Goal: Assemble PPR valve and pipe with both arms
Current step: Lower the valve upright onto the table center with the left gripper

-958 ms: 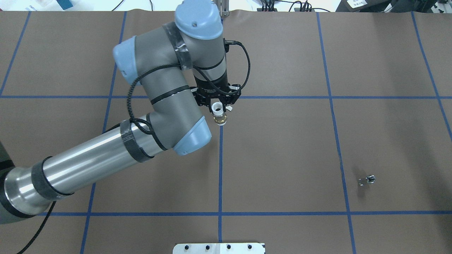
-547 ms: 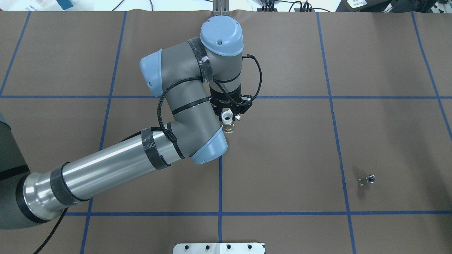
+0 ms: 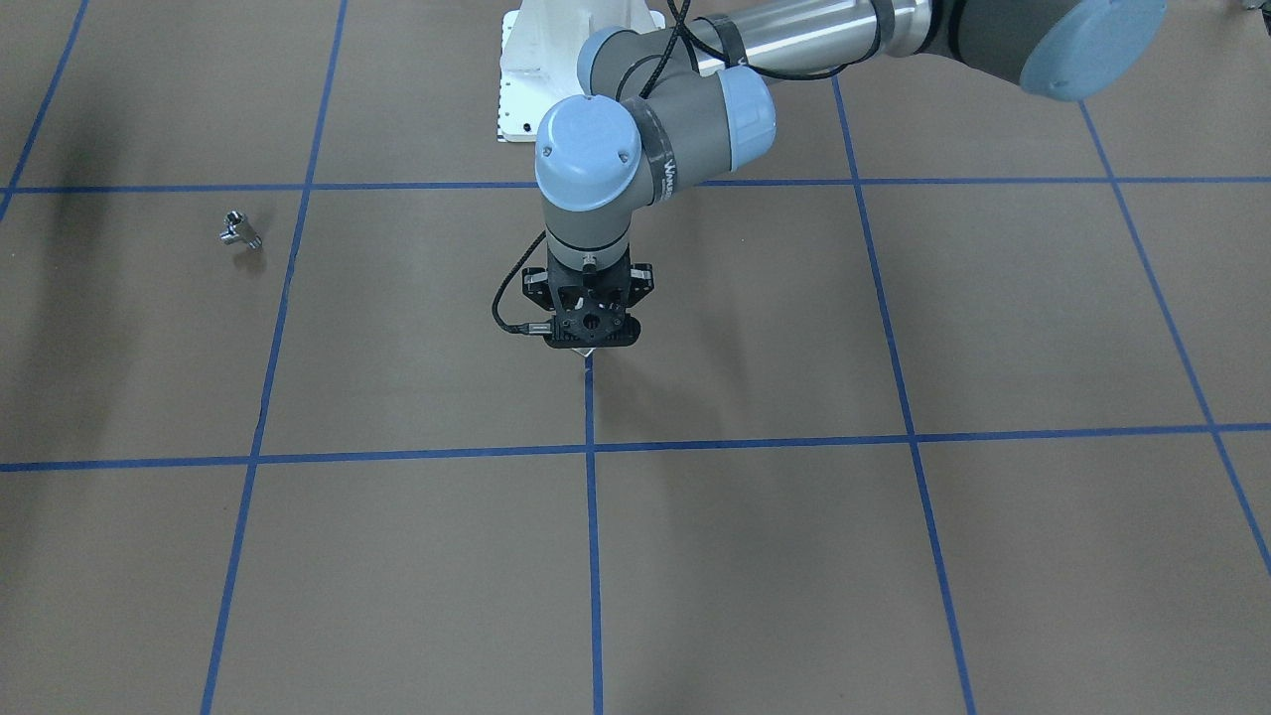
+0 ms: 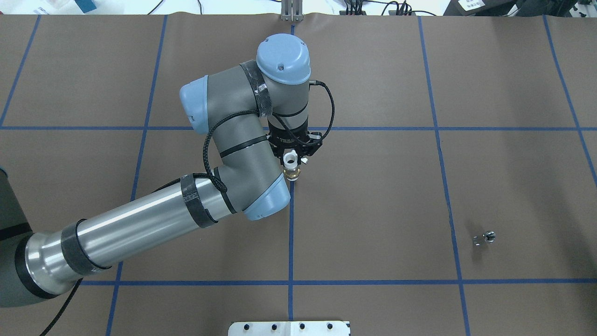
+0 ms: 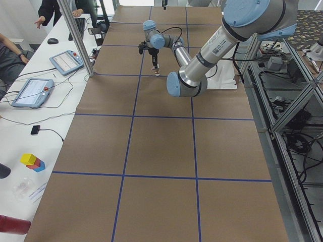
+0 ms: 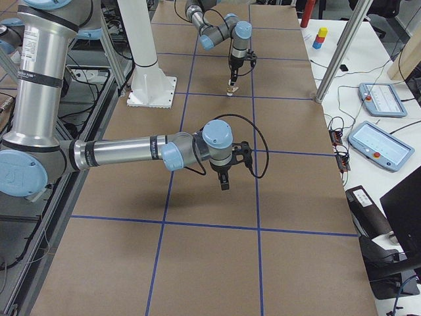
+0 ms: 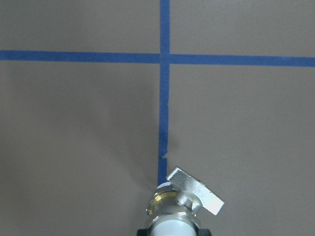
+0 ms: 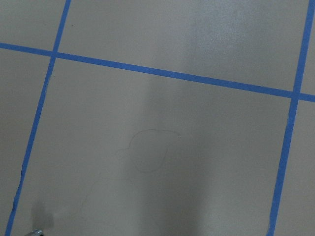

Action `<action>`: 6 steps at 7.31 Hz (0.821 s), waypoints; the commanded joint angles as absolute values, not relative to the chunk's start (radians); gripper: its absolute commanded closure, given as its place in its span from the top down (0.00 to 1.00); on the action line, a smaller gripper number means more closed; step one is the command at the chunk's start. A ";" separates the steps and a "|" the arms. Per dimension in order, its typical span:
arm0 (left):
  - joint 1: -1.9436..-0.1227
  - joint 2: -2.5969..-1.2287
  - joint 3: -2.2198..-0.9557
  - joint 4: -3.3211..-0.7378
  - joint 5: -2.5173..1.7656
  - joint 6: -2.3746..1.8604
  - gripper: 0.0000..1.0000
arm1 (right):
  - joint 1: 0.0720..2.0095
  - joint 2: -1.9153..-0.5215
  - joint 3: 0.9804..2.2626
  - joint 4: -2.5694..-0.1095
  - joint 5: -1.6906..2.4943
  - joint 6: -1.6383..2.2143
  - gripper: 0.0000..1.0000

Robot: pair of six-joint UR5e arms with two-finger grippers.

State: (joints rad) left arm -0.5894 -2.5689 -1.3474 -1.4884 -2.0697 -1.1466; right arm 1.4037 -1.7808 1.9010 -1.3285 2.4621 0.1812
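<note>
While it is clamped by its white ring in the left gripper (image 4: 290, 159) at mid-frame overhead, the PPR valve (image 4: 292, 171) is held with its long axis upright and its shiny brass end pointed downward. The silver pipe (image 4: 484, 238) is seen lying at lower right. Whether the right gripper (image 6: 224, 183) is parted or closed cannot be told.

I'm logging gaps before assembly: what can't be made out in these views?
The PPR valve: in the front-facing view, almost hidden behind the left claw.
The pipe: right wrist view's bottom edge cuts it off; elsewhere too small for detail.
</note>
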 commanded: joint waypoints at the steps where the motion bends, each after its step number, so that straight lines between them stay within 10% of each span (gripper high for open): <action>1: -0.589 -2.563 -1.347 -1.502 -2.069 -1.150 0.00 | 1.404 -1.778 1.904 -1.328 2.462 0.184 1.00; 6: -0.578 -2.563 -1.350 -1.502 -2.069 -1.160 0.00 | 1.404 -1.776 1.904 -1.328 2.462 0.184 1.00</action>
State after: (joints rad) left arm -0.5806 -2.5631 -1.3493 -1.5017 -2.0694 -1.1596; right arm 1.4036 -1.7764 1.9036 -1.3284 2.4620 0.1841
